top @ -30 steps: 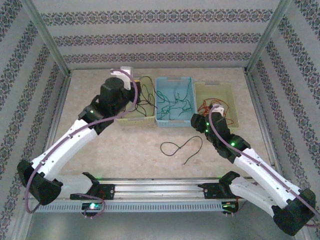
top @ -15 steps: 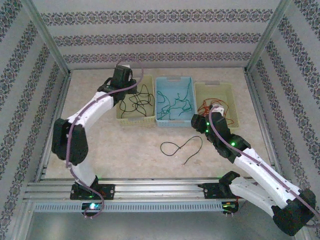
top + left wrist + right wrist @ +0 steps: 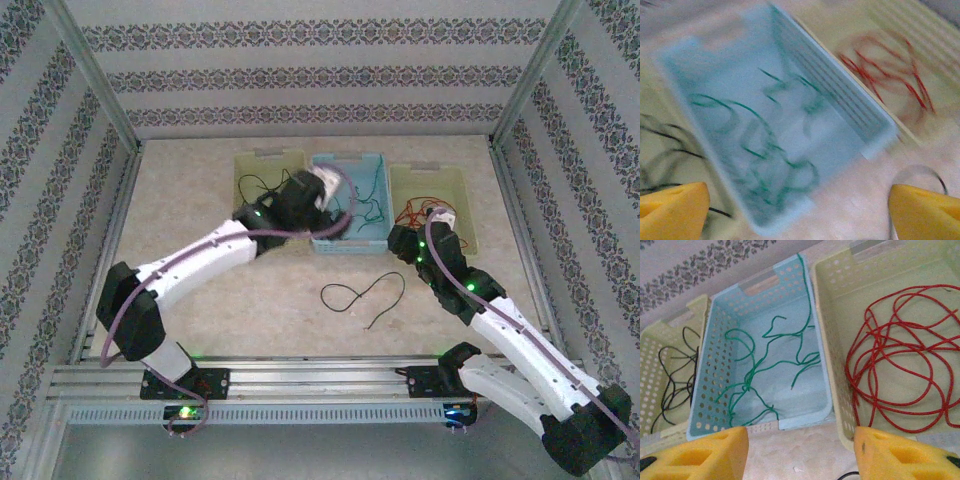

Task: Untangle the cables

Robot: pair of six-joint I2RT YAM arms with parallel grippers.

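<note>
Top external view puts the left pincer (image 3: pixel 325 195) above the near edge where the left basket (image 3: pixel 650 390) meets the blue basket (image 3: pixel 707 390); its wrist view shows the yellow fingers spread wide with nothing between them. Black cables (image 3: pixel 671 371) curl in the left basket, green cables (image 3: pixel 747 385) sprawl in the blue one, and red cables (image 3: pixel 865 375) loop in the right basket (image 3: pixel 832 365). A loose black cable (image 3: pixel 357 297) lies looped on the worktop (image 3: pixel 250 310), just in front of the baskets. The right pincer (image 3: pixel 800 455) hovers at the baskets' near edge, partly open and empty. These wires look light, limp and springy, so a pinch probably needs a free end or a raised loop.
</note>
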